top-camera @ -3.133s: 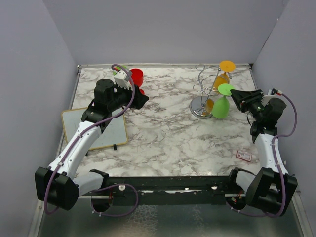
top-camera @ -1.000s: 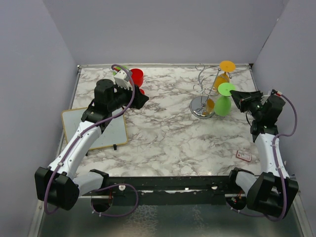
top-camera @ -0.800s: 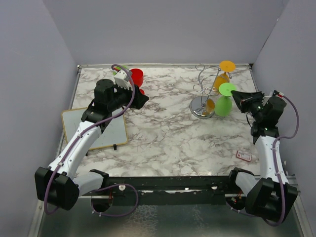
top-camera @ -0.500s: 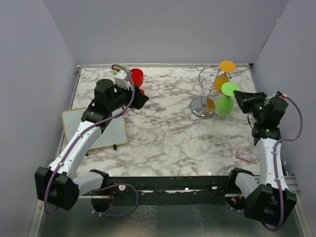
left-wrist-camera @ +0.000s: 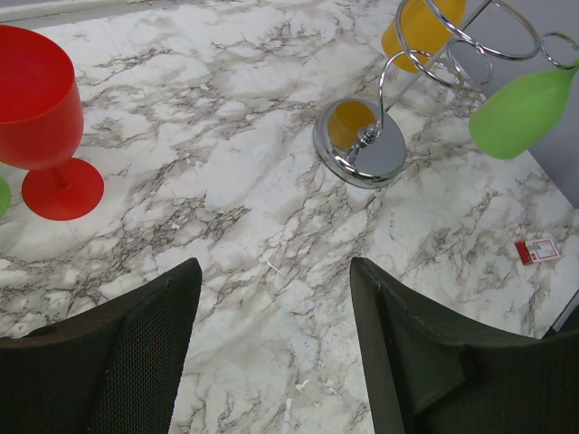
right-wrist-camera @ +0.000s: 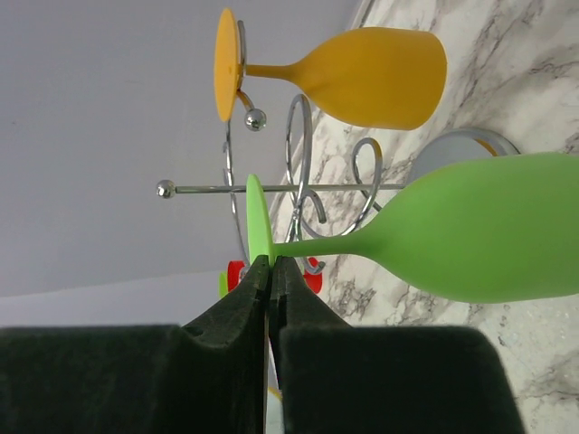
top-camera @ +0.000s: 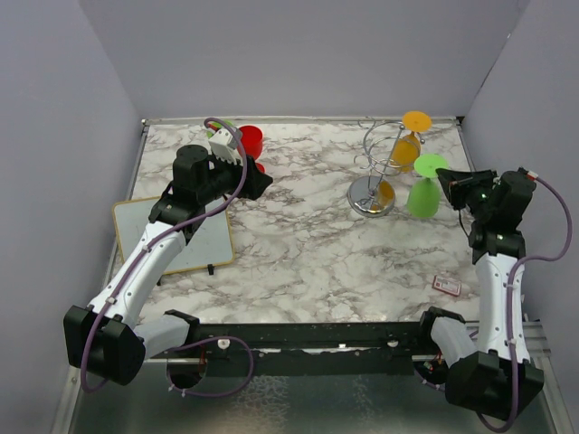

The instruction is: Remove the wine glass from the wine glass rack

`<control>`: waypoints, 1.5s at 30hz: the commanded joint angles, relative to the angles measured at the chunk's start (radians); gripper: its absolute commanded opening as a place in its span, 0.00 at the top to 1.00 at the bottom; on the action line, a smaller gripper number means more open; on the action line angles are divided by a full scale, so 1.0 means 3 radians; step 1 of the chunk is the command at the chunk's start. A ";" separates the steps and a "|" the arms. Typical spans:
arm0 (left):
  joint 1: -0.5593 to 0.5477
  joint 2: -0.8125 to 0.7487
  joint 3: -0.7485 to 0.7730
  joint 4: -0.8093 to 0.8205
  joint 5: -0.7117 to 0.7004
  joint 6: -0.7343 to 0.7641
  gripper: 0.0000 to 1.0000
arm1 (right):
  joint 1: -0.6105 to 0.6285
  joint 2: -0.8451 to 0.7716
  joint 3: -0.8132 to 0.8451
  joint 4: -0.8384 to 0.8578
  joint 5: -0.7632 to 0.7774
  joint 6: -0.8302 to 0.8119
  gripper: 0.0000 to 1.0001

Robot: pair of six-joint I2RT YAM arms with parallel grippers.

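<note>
The silver wire rack (top-camera: 375,172) stands at the back right of the marble table; it also shows in the left wrist view (left-wrist-camera: 366,149) and the right wrist view (right-wrist-camera: 303,185). An orange wine glass (top-camera: 407,140) hangs upside down on it. My right gripper (top-camera: 450,181) is shut on the foot of a green wine glass (top-camera: 423,194), held upside down just right of the rack, clear of its arms (right-wrist-camera: 452,240). My left gripper (top-camera: 258,181) is open and empty at the back left, next to a red wine glass (left-wrist-camera: 41,117).
A white board (top-camera: 172,231) lies at the left edge under the left arm. A small red and white card (top-camera: 447,286) lies near the right front. Grey walls close in on three sides.
My right gripper has pulled the green glass to the right, off the rack's arm and away from the stand. The left arm has not moved.
</note>
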 commanded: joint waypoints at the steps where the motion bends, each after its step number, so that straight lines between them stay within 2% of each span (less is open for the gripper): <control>1: -0.0021 -0.0042 -0.0001 0.0032 -0.0031 0.0010 0.31 | 0.0012 -0.0052 0.0215 -0.0417 0.0151 -0.0251 0.99; 4: -0.0020 -0.0043 -0.0003 0.0036 -0.0025 0.0006 0.31 | 0.0012 -0.0075 0.0331 -0.0595 0.0250 -0.0470 0.99; 9: -0.0023 -0.0042 0.0000 0.0041 -0.0020 -0.0001 0.31 | 0.0017 -0.0059 0.0624 -0.0908 0.0759 -0.0758 0.99; 12: -0.0021 -0.0041 -0.0001 0.0041 -0.0017 -0.0006 0.31 | 0.0022 0.0055 0.0856 -0.0875 0.0844 -0.1161 0.99; 13: -0.0020 -0.0047 -0.0007 0.0040 -0.0018 -0.0006 0.31 | 0.0032 0.0184 0.1105 -0.0735 0.0734 -0.1690 0.99; 14: -0.0021 -0.0047 -0.0008 0.0039 -0.0025 -0.0006 0.31 | 0.0037 0.0229 0.1199 -0.0681 0.0663 -0.1859 0.99; 16: -0.0018 -0.0049 -0.0005 0.0038 -0.0024 -0.0006 0.31 | 0.0037 0.0297 0.1324 -0.0431 0.0329 -0.2285 0.99; 19: -0.0019 -0.0051 -0.0008 0.0038 -0.0022 -0.0006 0.31 | 0.0042 0.0369 0.1345 0.0141 -0.0624 -0.2908 0.99; 23: -0.0019 -0.0055 -0.0008 0.0039 -0.0028 -0.0006 0.31 | 0.0042 0.0340 0.1234 0.0898 -0.1319 -0.3244 0.99; 25: -0.0020 -0.0056 -0.0005 0.0036 -0.0037 -0.0001 0.31 | 0.0042 0.0224 0.1089 0.1467 -0.1708 -0.3476 0.99; 28: -0.0020 -0.0062 -0.0008 0.0036 -0.0036 -0.0001 0.31 | 0.0049 0.0072 0.0713 0.2577 -0.2687 -0.4165 0.99; 31: -0.0021 -0.0053 -0.0006 0.0033 -0.0034 -0.0001 0.31 | 0.0069 0.0130 0.0613 0.3452 -0.3085 -0.4218 0.99; 34: -0.0018 -0.0042 -0.0005 0.0036 -0.0041 -0.0001 0.31 | 0.0187 0.0324 0.0707 0.3769 -0.3598 -0.4520 0.99; 36: -0.0020 -0.0039 -0.0003 0.0030 -0.0059 0.0011 0.31 | 0.0339 0.0401 0.0719 0.3727 -0.3904 -0.4923 0.99; 38: -0.0021 -0.0042 0.0002 0.0010 -0.0101 0.0032 0.31 | 0.0508 0.0398 0.0669 0.3387 -0.4193 -0.5665 0.99; 40: -0.0018 -0.0039 0.0022 -0.0028 -0.0153 0.0084 0.31 | 0.0667 0.0342 0.0672 0.2545 -0.4375 -0.6809 0.99; 42: -0.0007 -0.0040 0.0054 -0.0089 -0.0274 0.0125 0.31 | 0.0818 0.0328 0.0768 0.1104 -0.4403 -0.8371 0.99; 45: 0.0019 -0.0097 0.0053 -0.0144 -0.0425 -0.0050 0.31 | 0.0959 0.0402 0.0760 0.0109 -0.4472 -0.9580 0.99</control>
